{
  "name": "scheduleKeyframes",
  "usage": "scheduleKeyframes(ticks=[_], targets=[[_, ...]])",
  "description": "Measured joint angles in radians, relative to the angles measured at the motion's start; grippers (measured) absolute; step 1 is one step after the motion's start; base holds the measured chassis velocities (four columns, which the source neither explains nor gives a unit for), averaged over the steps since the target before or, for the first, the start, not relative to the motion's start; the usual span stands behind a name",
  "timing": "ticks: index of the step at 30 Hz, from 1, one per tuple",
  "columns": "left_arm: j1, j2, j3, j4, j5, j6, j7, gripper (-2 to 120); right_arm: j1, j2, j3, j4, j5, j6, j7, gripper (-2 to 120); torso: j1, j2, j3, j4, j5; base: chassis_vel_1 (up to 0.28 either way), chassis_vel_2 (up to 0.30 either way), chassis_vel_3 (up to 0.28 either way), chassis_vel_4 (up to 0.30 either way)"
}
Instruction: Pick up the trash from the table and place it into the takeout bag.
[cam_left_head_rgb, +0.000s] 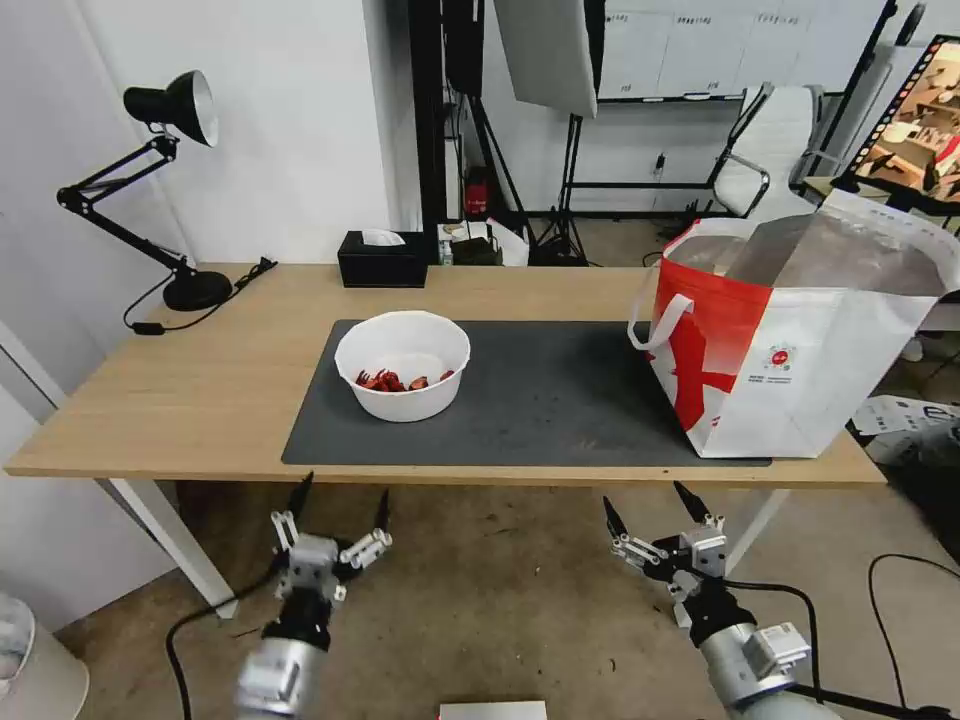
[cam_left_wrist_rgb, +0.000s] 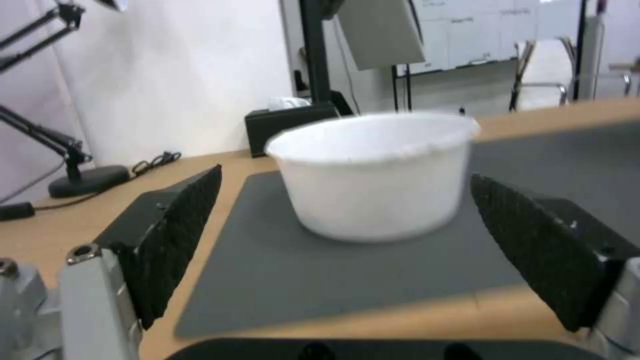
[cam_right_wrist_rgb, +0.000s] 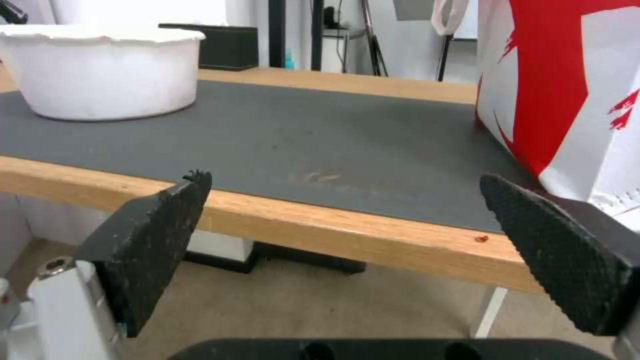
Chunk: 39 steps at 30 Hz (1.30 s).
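A white round bowl (cam_left_head_rgb: 403, 363) with red food scraps sits on the dark grey mat (cam_left_head_rgb: 530, 400) of the light-wood table (cam_left_head_rgb: 200, 380), left of the mat's middle. The large white-and-red takeout bag (cam_left_head_rgb: 790, 340) stands open at the table's right end, its foil lining showing. My left gripper (cam_left_head_rgb: 340, 498) hangs open in front of the table's front edge, in line with the bowl (cam_left_wrist_rgb: 373, 175). My right gripper (cam_left_head_rgb: 652, 505) is open too, in front of the front edge near the bag (cam_right_wrist_rgb: 567, 85). Both hold nothing.
A black tissue box (cam_left_head_rgb: 382, 259) stands at the table's back edge. A black desk lamp (cam_left_head_rgb: 160, 190) with its cord occupies the back left corner. Stands, a chair and a monitor fill the room behind. Bare floor lies under the grippers.
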Motion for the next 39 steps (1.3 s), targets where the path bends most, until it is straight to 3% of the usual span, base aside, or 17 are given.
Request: scheduleKeyframes(ticks=[1,2,3,5,7,9,10,11,14,16,18,19,21,22,25,28,39], targets=[[-0.039,0.037,-0.005,-0.028,-0.095,0.078,-0.018,100,0.0,0.0,0.0,0.0,0.0,0.0,0.0,100,0.0,0.0,0.0,-0.0002,0.0,0.0,0.0,0.0,0.0],[-0.039,0.037,-0.005,-0.028,-0.095,0.078,-0.018,100,0.0,0.0,0.0,0.0,0.0,0.0,0.0,100,0.0,0.0,0.0,-0.0002,0.0,0.0,0.0,0.0,0.0],[-0.089,0.091,-0.012,-0.055,-0.229,0.177,-0.046,100,0.0,0.0,0.0,0.0,0.0,0.0,0.0,100,0.0,0.0,0.0,-0.0002,0.0003,0.0,0.0,0.0,0.0],[-0.163,0.175,-0.019,-0.071,-0.392,0.277,-0.081,100,0.0,0.0,0.0,0.0,0.001,0.0,0.0,100,0.0,0.0,0.0,-0.0001,0.0,0.0,0.0,0.0,0.0],[-0.193,0.209,-0.021,-0.071,-0.448,0.308,-0.094,100,0.0,0.0,0.0,0.0,0.001,0.0,0.0,100,0.0,0.0,0.0,-0.0003,0.0002,0.0,0.0,0.0,0.0],[-0.309,0.33,-0.015,-0.043,-0.631,0.391,-0.128,100,0.0,0.0,0.0,0.001,0.001,0.0,0.0,100,0.0,0.0,0.0,-0.0002,0.0,0.0,0.0,0.0,0.0],[-0.309,0.33,-0.015,-0.043,-0.631,0.391,-0.128,100,0.0,0.0,0.0,0.001,0.001,0.0,0.0,100,0.0,0.0,0.0,-0.0002,0.0,0.0,0.0,0.0,0.0],[-0.4,0.403,0.002,-0.007,-0.749,0.441,-0.155,100,0.001,0.0,0.0,0.001,0.001,0.0,0.0,100,0.0,0.0,0.0,-0.0004,0.0001,0.0,0.0,0.0,0.0],[-0.581,0.504,0.069,0.102,-0.963,0.547,-0.188,100,0.0,0.0,0.0,0.001,0.002,0.0,0.0,100,0.0,0.0,0.0,-0.0003,0.0002,0.0,0.0,0.0,0.0],[-0.61,0.514,0.086,0.123,-0.99,0.562,-0.189,100,0.001,0.0,0.0,0.001,0.002,0.0,0.0,100,0.0,0.0,0.0,-0.0003,0.0002,0.0,0.0,0.0,0.0],[-0.776,0.54,0.198,0.251,-1.103,0.649,-0.19,100,0.001,0.0,0.0,0.001,0.002,0.0,-0.001,100,0.0,0.0,0.0,0.0,-0.0001,0.0,0.0,0.0,0.0],[-0.776,0.54,0.198,0.251,-1.103,0.649,-0.19,100,0.001,0.0,0.0,0.001,0.002,0.0,-0.001,100,0.0,0.0,0.0,0.0,-0.0001,0.0,0.0,0.0,0.0],[-0.887,0.538,0.272,0.342,-1.133,0.686,-0.188,100,0.001,0.0,0.0,0.001,0.002,0.0,-0.001,100,0.0,0.0,0.0,-0.0004,0.0002,0.0,0.0,0.0,0.0],[-0.887,0.538,0.272,0.342,-1.133,0.686,-0.188,100,0.001,0.0,0.0,0.001,0.002,0.0,-0.001,100,0.0,0.0,0.0,-0.0004,0.0002,0.0,0.0,0.0,0.0],[-1.022,0.516,0.357,0.471,-1.151,0.719,-0.186,100,0.001,0.0,0.0,0.001,0.002,0.0,-0.001,100,0.0,0.0,0.0,-0.0003,0.0003,0.0,0.0,0.0,0.0],[-1.086,0.491,0.395,0.546,-1.152,0.751,-0.186,100,0.001,0.0,0.0,0.001,0.002,0.0,-0.001,100,0.0,0.0,0.0,-0.0003,0.0005,0.0,0.0,0.0,0.0],[-1.198,0.413,0.456,0.691,-1.242,0.809,-0.259,100,0.001,0.0,0.0,0.0,0.003,0.001,-0.001,100,0.0,0.0,0.0,-0.0003,0.0004,0.0,0.0,0.0,0.0]])
